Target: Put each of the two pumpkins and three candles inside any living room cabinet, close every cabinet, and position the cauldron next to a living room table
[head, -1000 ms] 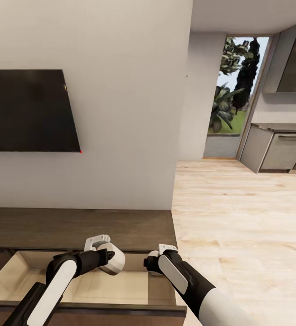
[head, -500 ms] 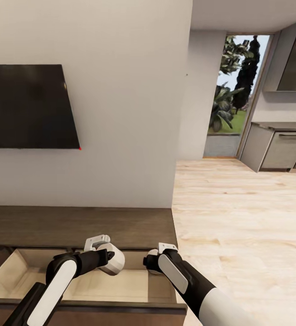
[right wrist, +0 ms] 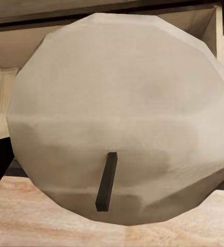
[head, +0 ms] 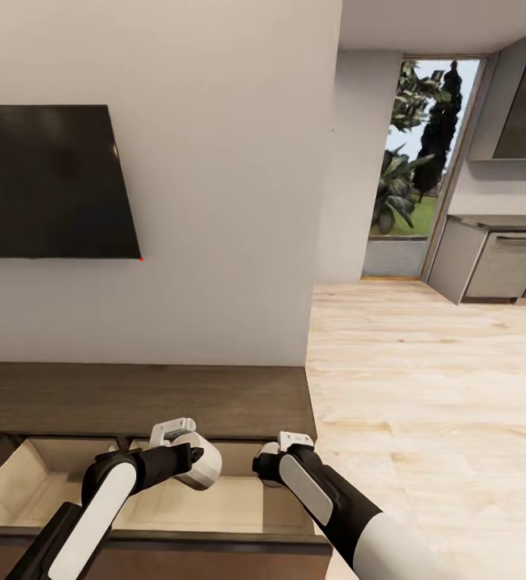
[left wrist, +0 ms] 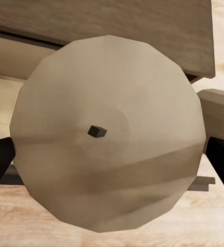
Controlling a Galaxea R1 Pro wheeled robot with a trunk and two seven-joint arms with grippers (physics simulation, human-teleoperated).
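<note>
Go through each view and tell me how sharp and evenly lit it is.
Head view: soft, slightly blurred render; bright daylight through the window, even light on the cabinet. Left wrist view: the candle so close that it looks faceted, with soft shading lower down. Right wrist view: the other candle likewise close, darker toward its lower half.

left end effector [head: 184, 436]: clamped, arm bent inward | right end effector [head: 272, 461]: clamped, forearm raised

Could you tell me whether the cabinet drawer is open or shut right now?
Open: the drawer is pulled out from the cabinet, its pale inside showing in the head view.
</note>
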